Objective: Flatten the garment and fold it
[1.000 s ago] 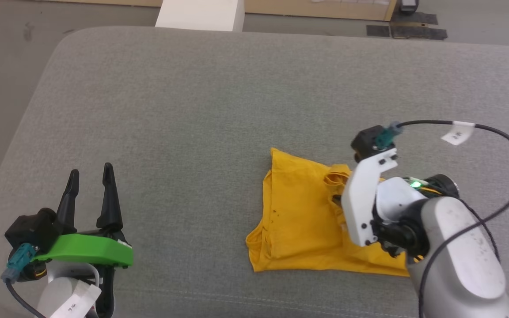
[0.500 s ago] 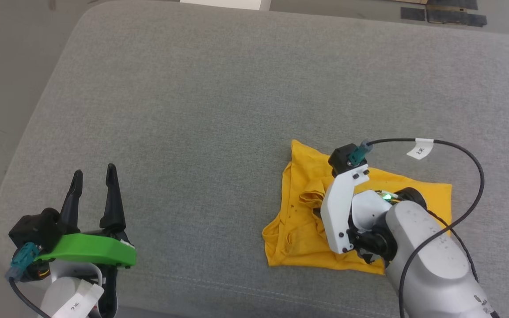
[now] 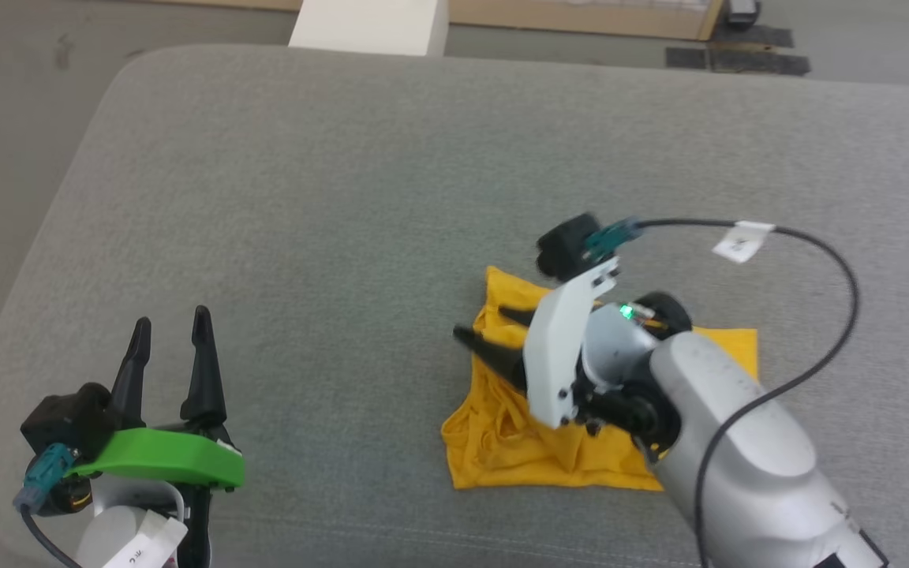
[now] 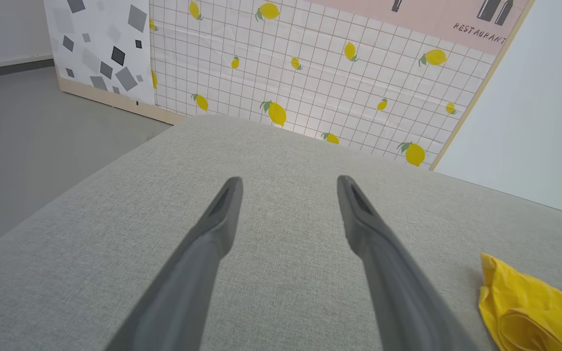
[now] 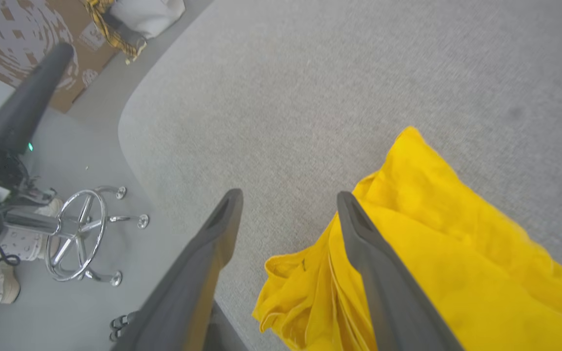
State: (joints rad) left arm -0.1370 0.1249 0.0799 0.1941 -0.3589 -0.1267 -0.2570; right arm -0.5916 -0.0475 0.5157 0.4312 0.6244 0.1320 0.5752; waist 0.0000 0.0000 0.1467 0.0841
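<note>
Shirt: the shirt point(image 3: 502, 450) lies on the grey cushion point(image 3: 344, 197), right of centre and near its front edge, with plain yellow showing on top.
Shape: a compact, roughly rectangular, layered packet rather than a spread-out shirt. The far-right corner looks square, while the left edge and near-left corner are bunched, with loose layers showing.
Right gripper: the right gripper point(image 3: 482, 323) hovers over the packet's left edge. Its fingers are apart and hold nothing; in the wrist view one finger crosses the cloth and the other the bare cushion.
Left gripper: the left gripper point(image 3: 172, 319) sits at the lower left, well apart from the shirt, with its fingers spread and empty.
Done, by my reading: flattening and the main folds, since the cloth is already stacked in layers.
Left, by my reading: tidying the rumpled left side, and perhaps one last fold or press.
Unclear: how many folds are in the packet; the arm hides its middle.
</note>
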